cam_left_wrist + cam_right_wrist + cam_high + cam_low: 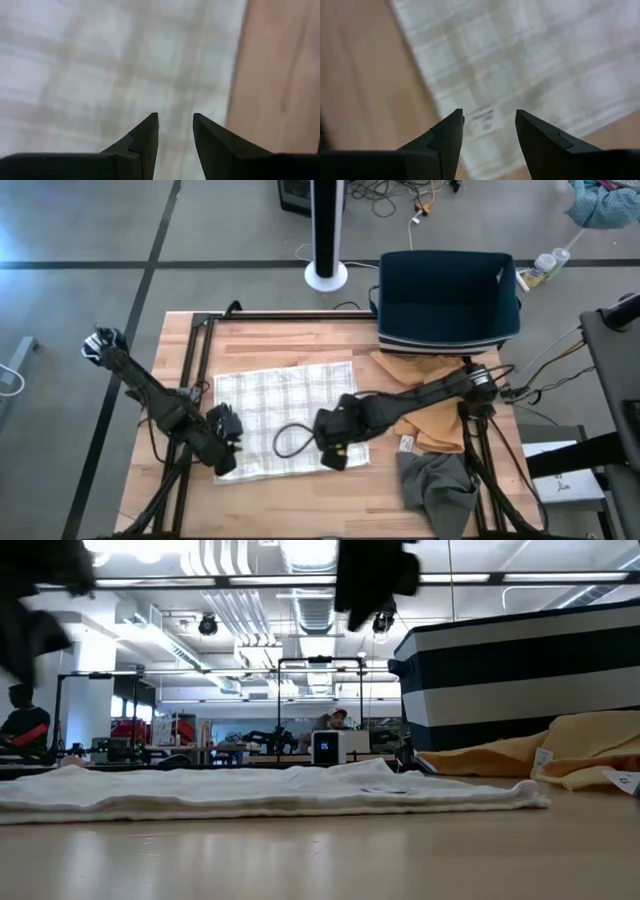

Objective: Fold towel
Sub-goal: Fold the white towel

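High view: we find the plaid towel [285,418] lying flat on the wooden table [260,505], spread in the middle area between the two arms. The left gripper [226,432] hangs over the towel's left edge, near its front corner. In the left wrist view its fingers [145,137] stand apart with a narrow gap, nothing between them, the towel [100,60] below and bare wood to one side. The right gripper [335,452] sits above the towel's front right corner. In the right wrist view its fingers [450,132] are parted wider, empty, above the towel's hem and a small sewn label [482,119].

Behind the towel we note a navy striped bin [447,298] at the table's back right. An orange cloth [430,415] lies in front of it, and a grey cloth [437,485] at the front right corner.

Low view: the towel [260,795] lies low and flat on the table, with the orange cloth [540,755] and striped bin [520,680] at right.
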Controlling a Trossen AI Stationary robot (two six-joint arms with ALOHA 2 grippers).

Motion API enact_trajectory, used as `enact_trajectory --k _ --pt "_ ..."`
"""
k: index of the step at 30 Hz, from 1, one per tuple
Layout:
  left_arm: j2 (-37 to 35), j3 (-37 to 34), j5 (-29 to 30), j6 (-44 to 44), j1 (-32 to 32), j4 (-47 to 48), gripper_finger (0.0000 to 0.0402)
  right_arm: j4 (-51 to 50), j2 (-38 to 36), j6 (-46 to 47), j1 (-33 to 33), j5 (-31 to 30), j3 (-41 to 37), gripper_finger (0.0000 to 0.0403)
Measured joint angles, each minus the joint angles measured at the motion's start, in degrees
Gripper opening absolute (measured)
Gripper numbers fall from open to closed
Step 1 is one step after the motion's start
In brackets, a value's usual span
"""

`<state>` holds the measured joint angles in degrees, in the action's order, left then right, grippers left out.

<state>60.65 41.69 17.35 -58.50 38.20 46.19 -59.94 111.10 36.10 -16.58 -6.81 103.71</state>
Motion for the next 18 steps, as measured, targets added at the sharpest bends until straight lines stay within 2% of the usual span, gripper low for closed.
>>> enact_trajectory --k 3,6,8,10,13,15,18 --pt "-0.8 2.1 0.5 4.7 -7.2 -4.5 0.0114 4.6 -3.9 3.5 0.5 4.0 -5.5 0.0174" --pt "-1.6 4.4 0.2 11.8 -13.3 -14.3 0.0114 12.1 -6.6 4.0 1.0 1.9 -8.2 0.0167" --pt "-1.4 6.1 -1.0 16.6 -16.4 -23.5 0.0114 17.0 -9.2 3.1 1.0 -2.9 -8.4 0.0161" --pt "-1.5 7.1 -1.5 20.3 -18.5 -27.2 0.0114 20.2 -13.3 -0.1 0.2 -9.7 -8.4 0.0152" --pt "-1.5 8.5 -1.5 25.4 -20.9 -37.0 0.0114 20.2 -19.1 -5.0 -1.8 -20.7 -9.2 0.0136" --pt "-1.8 8.5 -1.4 28.0 -22.4 -42.7 0.0114 20.1 -22.2 -8.7 -2.2 -23.4 -10.9 0.0122" --pt "-1.6 8.5 -1.4 30.0 -24.2 -48.3 0.0114 19.7 -25.4 -12.2 -1.4 -23.9 -13.4 0.0099"
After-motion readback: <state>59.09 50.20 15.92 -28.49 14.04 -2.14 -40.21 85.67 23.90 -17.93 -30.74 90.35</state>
